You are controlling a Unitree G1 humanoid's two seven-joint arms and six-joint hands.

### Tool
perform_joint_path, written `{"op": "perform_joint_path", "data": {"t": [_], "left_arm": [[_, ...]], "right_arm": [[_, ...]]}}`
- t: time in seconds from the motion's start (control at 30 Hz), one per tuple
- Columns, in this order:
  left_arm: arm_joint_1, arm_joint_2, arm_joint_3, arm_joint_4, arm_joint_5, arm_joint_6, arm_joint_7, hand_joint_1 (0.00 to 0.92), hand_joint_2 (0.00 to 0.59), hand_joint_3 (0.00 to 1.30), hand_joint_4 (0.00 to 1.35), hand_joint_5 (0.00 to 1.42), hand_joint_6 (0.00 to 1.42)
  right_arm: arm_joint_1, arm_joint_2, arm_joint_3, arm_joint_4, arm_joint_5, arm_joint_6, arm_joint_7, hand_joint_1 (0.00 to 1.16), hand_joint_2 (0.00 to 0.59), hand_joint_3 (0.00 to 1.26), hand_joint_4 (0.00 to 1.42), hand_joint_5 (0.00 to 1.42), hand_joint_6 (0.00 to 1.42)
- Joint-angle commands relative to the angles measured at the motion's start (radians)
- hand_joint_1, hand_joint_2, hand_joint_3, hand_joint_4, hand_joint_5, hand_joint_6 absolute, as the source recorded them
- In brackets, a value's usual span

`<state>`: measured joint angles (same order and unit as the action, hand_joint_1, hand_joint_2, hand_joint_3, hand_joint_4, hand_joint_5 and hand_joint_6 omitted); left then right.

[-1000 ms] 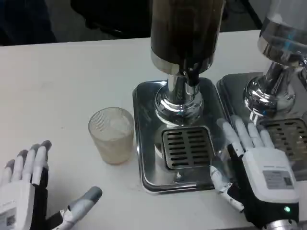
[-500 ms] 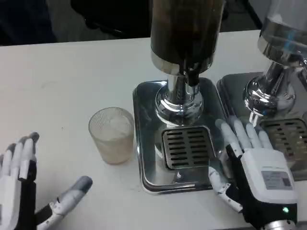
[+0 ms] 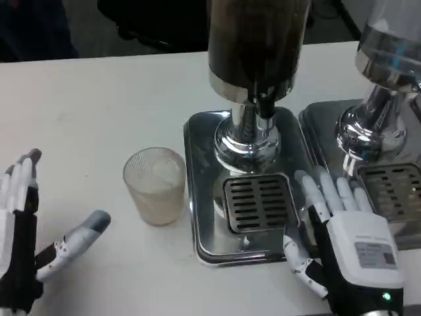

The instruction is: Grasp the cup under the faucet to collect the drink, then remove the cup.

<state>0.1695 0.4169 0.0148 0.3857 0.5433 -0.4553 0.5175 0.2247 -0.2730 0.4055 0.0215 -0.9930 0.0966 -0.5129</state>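
Since the cup [image 3: 154,185] stands on the counter [image 3: 99,112] just left of the drip tray [image 3: 197,191], not under the faucet [image 3: 265,105], we should close our spread, empty left hand [image 3: 26,247] around its side, squarely and low. Our right hand [image 3: 339,240], fingers straight and holding nothing, lies on the tray's right edge.

Both hands open, nothing held.
L hand [image 3: 23,240] low at frame's left edge, fingers straight & pointing up-frame, thumb splayed out to the right w/ a wide gap. R hand [image 3: 342,247] at lower right, white back up, fingers extended fwd & slightly fanned, thumb out to its left.
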Motion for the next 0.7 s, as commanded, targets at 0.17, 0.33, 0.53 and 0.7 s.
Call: {"op": "perform_joint_path", "data": {"t": [0.17,0.33,0.53,0.7], "left_arm": [[-0.203,-0.007,-0.052,0.323,-0.101,-0.190,-0.085,0.000,0.000,0.00,0.00,0.00,0.00],[-0.304,-0.008,-0.090,0.481,-0.108,-0.270,-0.114,0.000,0.000,0.00,0.00,0.00,0.00],[-0.373,-0.008,-0.130,0.570,-0.091,-0.317,-0.105,0.049,0.000,0.00,0.00,0.00,0.00],[-0.410,-0.011,-0.169,0.606,-0.063,-0.330,-0.081,0.087,0.000,0.00,0.00,0.00,0.00]], "right_arm": [[0.010,0.019,0.009,-0.016,-0.012,0.013,-0.015,0.16,0.538,0.07,0.00,0.00,0.00],[0.001,0.027,0.017,-0.006,-0.014,0.012,-0.016,0.15,0.542,0.07,0.00,0.00,0.00],[0.000,0.027,0.019,-0.008,-0.015,0.016,-0.010,0.14,0.544,0.07,0.00,0.00,0.00],[0.005,0.025,0.021,-0.013,-0.016,0.019,-0.003,0.14,0.544,0.07,0.00,0.00,0.00]]}}
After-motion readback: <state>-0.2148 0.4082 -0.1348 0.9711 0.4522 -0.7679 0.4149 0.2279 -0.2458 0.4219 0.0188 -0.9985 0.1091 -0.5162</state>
